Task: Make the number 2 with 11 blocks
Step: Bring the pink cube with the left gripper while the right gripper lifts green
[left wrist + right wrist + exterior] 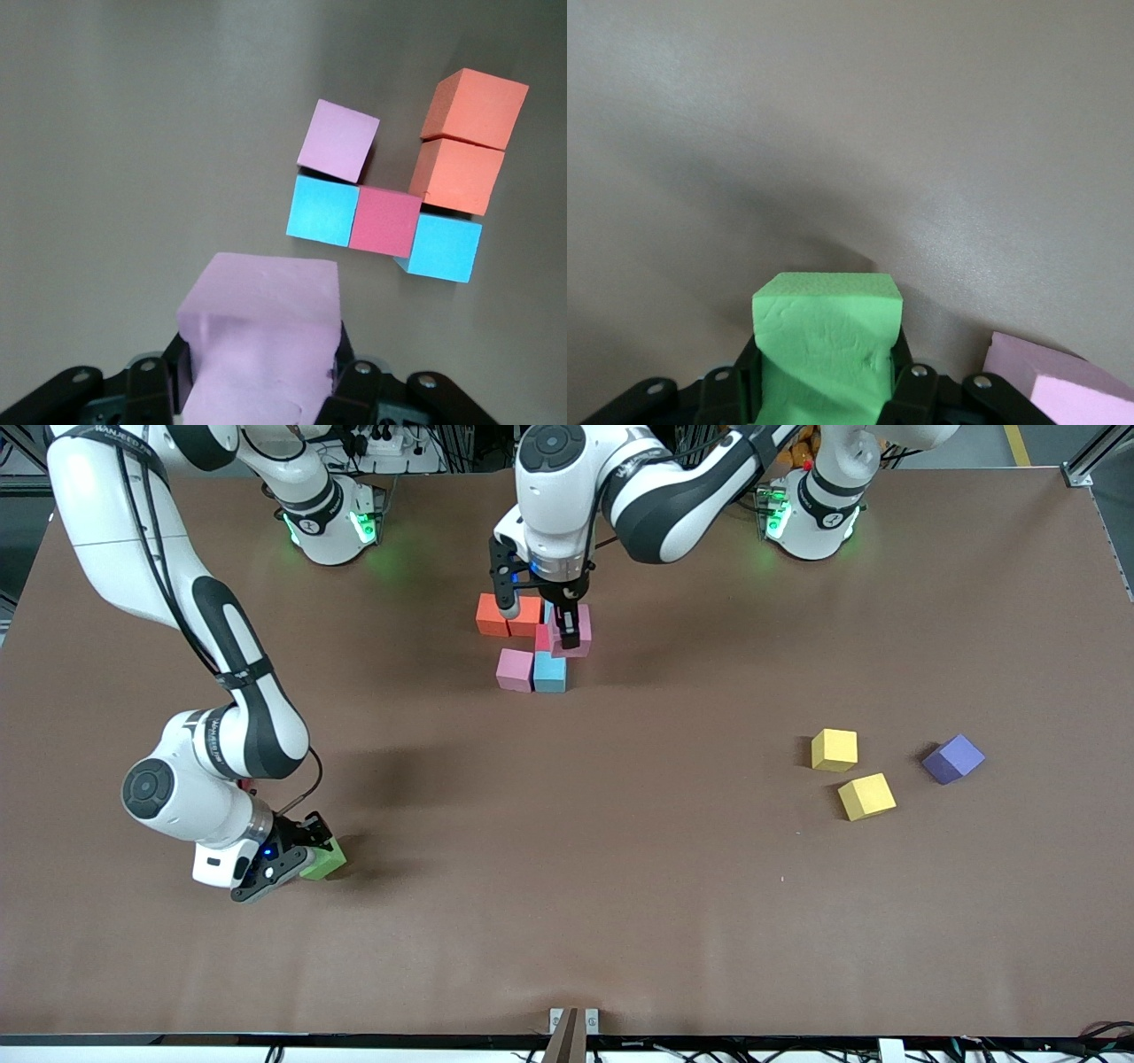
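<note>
My left gripper (570, 631) (261, 354) is shut on a pink block (580, 622) (261, 336), held over the cluster of blocks in the middle of the table. That cluster has two orange blocks (508, 614) (461, 142), a crimson block (542, 638) (384, 221), two light blue blocks (549, 673) (322, 207) and a pink block (515, 669) (337, 140). Toward the right arm's end, my right gripper (310, 861) (827, 354) is shut on a green block (326, 859) (827, 341) low at the table.
Two yellow blocks (834, 749) (866, 795) and a purple cube (952, 758) lie toward the left arm's end. In the right wrist view, another pink block (1054, 390) sits beside the green one; the right arm hides it in the front view.
</note>
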### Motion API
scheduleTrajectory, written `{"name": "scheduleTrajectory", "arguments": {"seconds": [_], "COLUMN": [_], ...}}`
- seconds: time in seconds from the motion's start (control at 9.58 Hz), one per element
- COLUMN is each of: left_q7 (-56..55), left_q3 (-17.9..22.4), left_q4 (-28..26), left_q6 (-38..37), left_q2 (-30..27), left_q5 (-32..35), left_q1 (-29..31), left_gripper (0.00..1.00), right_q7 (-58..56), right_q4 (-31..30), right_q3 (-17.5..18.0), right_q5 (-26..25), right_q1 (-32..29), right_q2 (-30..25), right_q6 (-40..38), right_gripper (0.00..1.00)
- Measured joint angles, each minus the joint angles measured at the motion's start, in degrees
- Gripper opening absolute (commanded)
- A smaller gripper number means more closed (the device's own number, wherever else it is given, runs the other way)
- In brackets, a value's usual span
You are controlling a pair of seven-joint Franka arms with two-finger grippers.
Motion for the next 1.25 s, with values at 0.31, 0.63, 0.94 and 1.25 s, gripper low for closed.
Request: {"name": "scheduleTrajectory", "arguments": {"seconds": [0.31,0.63,0.94,1.25], "left_q7": [-0.9,-0.9,-0.9,-0.9], "left_q3": [1.1,1.4,1.1,0.8], "left_q4": [1.1,1.8,2.0,2.1], "left_q6": [-0.1,-0.2,-1.4,-3.5], "left_q2": [0.8,0.9,0.5,0.2], "left_q5": [0.0,0.0,0.0,0.0], "left_q1": [0.9,9.2,17.8,21.1], "left_gripper": [0.0,0.0,0.0,0.0], "right_q7": [1.9,2.4,-0.3,-4.7], "right_q4": [1.0,1.4,-1.4,-6.6], "right_q3": [0.2,0.3,0.6,-0.1], "right_q5": [0.0,0.0,0.0,-0.5], "right_q1": [0.5,4.1,9.3,17.7], "right_q2": [-0.5,-3.5,-6.1,-9.3], "right_q6": [-4.3,-11.1,-11.7,-11.3], "right_gripper": [0.24,0.25,0.25,0.26]}}
